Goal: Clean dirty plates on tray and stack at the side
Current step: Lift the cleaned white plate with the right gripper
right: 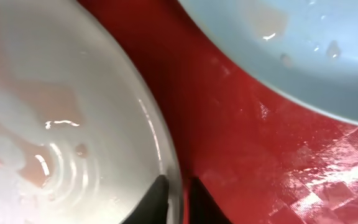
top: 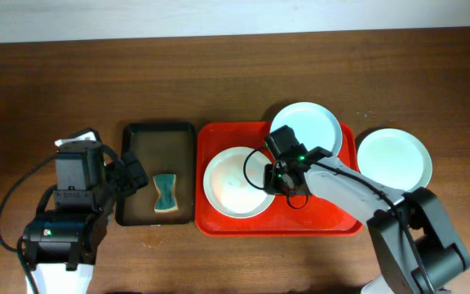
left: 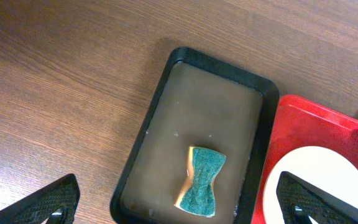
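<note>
Wood-grain table [top: 219, 82], low sheen. Glossy plastic, fine checked texture, wet, on red tray [top: 317, 222]; smooth glossy plates [top: 235, 181], beaded with droplets. Rough green scouring face over yellow foam on sponge [left: 202, 180]; matt brown floor in black tray [left: 210, 112].

We're looking down on a brown wooden table [top: 219, 73], and three things sit straight on it. Over on the left is the dark black-rimmed tray [top: 160, 126]. Just beside it, on its right, is the big red tray [top: 325, 219]. Past the red tray's right rim, one pale round plate [top: 393, 159] lies flat on the wood, close against that rim.
</note>
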